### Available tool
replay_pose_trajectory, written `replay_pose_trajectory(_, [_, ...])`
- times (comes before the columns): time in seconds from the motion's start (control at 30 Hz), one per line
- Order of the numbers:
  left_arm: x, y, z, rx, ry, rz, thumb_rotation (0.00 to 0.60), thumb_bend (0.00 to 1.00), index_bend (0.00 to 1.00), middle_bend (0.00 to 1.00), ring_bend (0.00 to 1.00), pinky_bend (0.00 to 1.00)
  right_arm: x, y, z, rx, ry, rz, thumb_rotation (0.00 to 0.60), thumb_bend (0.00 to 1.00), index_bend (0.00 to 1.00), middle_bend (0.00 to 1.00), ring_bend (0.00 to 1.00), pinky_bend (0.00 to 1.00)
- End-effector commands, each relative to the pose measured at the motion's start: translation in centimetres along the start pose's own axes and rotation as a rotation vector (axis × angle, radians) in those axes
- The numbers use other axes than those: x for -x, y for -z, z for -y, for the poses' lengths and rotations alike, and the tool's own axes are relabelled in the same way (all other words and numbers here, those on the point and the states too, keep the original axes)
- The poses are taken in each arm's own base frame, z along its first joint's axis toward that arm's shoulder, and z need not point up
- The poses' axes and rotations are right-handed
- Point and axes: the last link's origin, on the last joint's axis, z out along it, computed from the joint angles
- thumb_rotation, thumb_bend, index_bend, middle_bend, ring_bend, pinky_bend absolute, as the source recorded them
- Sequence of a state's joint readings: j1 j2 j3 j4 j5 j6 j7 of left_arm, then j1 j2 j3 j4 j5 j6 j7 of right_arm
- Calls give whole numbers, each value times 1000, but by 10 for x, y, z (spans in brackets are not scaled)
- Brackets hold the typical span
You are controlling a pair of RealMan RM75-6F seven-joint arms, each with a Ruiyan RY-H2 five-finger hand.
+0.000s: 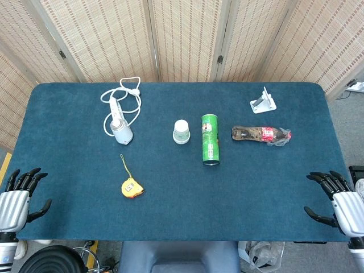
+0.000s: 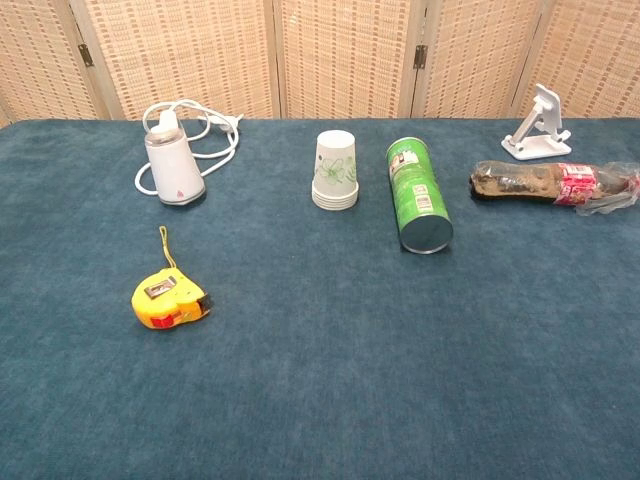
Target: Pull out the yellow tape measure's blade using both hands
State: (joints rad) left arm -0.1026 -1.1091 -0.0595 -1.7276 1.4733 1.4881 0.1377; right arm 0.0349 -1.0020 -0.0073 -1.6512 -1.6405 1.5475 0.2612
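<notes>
The yellow tape measure (image 1: 131, 187) lies on the blue table at the front left, its yellow wrist strap (image 1: 124, 164) stretched toward the back. The chest view shows the tape measure (image 2: 170, 302) with its blade fully wound in. At the table's front left corner my left hand (image 1: 20, 196) hovers, fingers spread, holding nothing, well left of the tape measure. At the front right corner my right hand (image 1: 336, 202) is likewise spread and empty. Neither hand shows in the chest view.
A white handheld device with a coiled cord (image 1: 120, 131) lies behind the tape measure. Mid-table stand a stack of paper cups (image 1: 181, 131), a green can on its side (image 1: 210, 139) and a crushed bottle (image 1: 261, 135). A white stand (image 1: 263, 101) sits at the back right.
</notes>
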Motion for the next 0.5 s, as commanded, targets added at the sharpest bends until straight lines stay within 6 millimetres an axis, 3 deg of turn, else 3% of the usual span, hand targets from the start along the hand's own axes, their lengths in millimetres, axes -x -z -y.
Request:
replay_pose_trajectory(0.03, [0,0,0,1,0,-2,600,355,234,172,186,41,0,1,0,1,0,-1,600,234,212,235,186,105])
replay_pose_trajectory(0.5, [-1,-5,-5,80,-25,12,600,357,235,172,187,41,-4,3,0,-8,3,-16,600,234,212,235,184,105])
